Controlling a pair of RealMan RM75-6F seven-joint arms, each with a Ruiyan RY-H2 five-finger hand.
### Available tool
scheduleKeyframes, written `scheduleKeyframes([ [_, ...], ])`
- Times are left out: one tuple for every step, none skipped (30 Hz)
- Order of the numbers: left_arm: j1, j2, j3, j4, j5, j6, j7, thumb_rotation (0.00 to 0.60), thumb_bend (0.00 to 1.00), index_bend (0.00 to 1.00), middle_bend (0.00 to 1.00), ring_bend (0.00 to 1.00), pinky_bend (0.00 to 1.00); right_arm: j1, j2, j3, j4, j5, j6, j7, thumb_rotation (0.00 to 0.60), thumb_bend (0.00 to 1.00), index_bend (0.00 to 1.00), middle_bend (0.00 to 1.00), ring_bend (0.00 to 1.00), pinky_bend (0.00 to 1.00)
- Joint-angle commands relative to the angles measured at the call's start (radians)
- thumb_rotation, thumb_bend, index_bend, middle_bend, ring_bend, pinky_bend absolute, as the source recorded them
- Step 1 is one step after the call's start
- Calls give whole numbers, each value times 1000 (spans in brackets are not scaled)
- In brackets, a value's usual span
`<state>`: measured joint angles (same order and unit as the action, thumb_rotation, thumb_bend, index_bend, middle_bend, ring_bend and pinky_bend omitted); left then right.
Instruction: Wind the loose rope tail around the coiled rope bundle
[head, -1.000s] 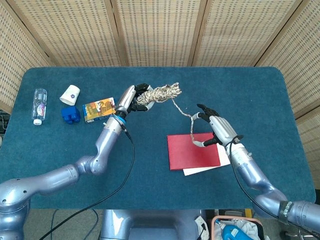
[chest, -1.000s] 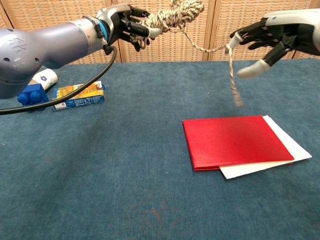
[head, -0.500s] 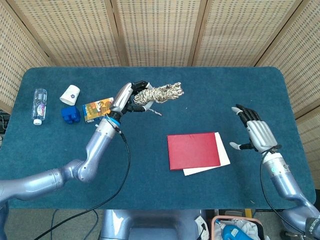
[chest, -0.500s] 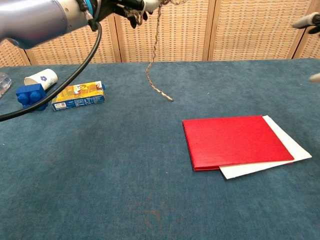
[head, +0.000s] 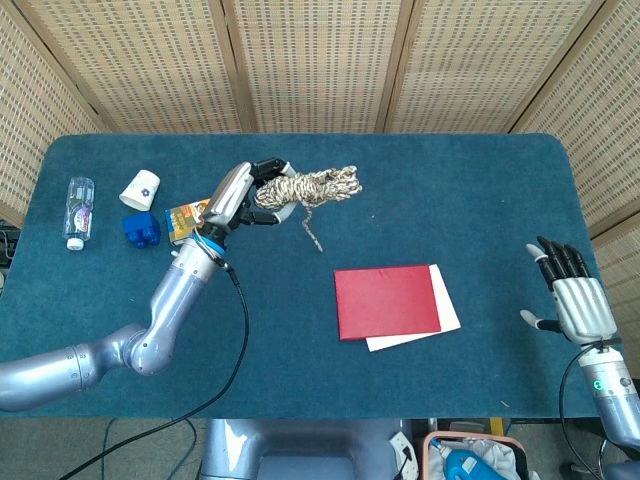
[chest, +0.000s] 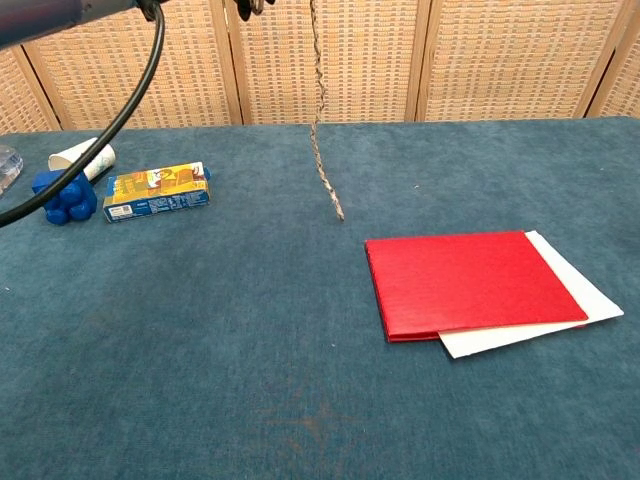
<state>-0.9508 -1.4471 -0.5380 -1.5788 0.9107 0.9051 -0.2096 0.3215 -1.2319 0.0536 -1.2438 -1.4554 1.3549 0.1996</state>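
The left hand (head: 243, 194) grips the coiled rope bundle (head: 305, 188) high above the counter (head: 470, 190) so the loose rope tail (chest: 322, 150) hangs free — reachable for winding — while the right hand (head: 575, 303) waits spread and empty, well apart.

Rope tail (chest: 322, 140) released, right hand (head: 578, 305) withdrawn.

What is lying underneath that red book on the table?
A white sheet lies under the red book, sticking out along its right and front edges. How far it runs beneath, and whether anything else is there, is covered by the book.
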Motion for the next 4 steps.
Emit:
scheduleKeyframes([
  [1, 9, 3, -13, -6, 5, 10, 600, 557, 808, 615, 525, 625, -16, 0, -4, 4, -7, 14, -1, 600, 0, 45, 0, 0, 0],
  [1, 11, 4, -16, -9, 6, 13, 600, 557, 808, 615, 525, 625, -19, -1, -4, 5, -8, 17, 1, 600, 0, 45, 0, 0, 0],
  [0, 14, 4, -20, -12, 6, 16, 600, 557, 808, 615, 525, 625, -22, -2, -2, 8, -8, 19, 4, 600, 0, 45, 0, 0, 0],
  [-1, 15, 5, -22, -14, 7, 18, 600, 558, 808, 615, 525, 625, -24, -3, 0, 11, -8, 20, 6, 600, 0, 45, 0, 0, 0],
])
